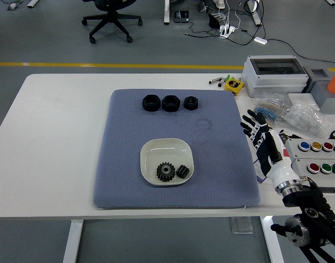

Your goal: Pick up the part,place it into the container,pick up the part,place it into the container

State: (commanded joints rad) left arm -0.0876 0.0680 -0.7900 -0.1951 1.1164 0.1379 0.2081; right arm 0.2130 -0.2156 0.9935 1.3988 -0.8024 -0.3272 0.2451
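Two gears (171,171) in dish (166,148), well left of open, empty right hand (259,133)

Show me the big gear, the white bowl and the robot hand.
Gear (165,171), head view, its hub.
Bowl (166,146), head view, far inner wall.
Robot hand (259,133), head view, its palm.

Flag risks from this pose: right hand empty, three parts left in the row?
1. The right hand sits open at the mat's right edge, beside the button box and plastic bag; a swing could snag them.
2. The three black parts sit close together, so fingers may bump neighbours.
3. The bowl lies between; a low reach could clip it.
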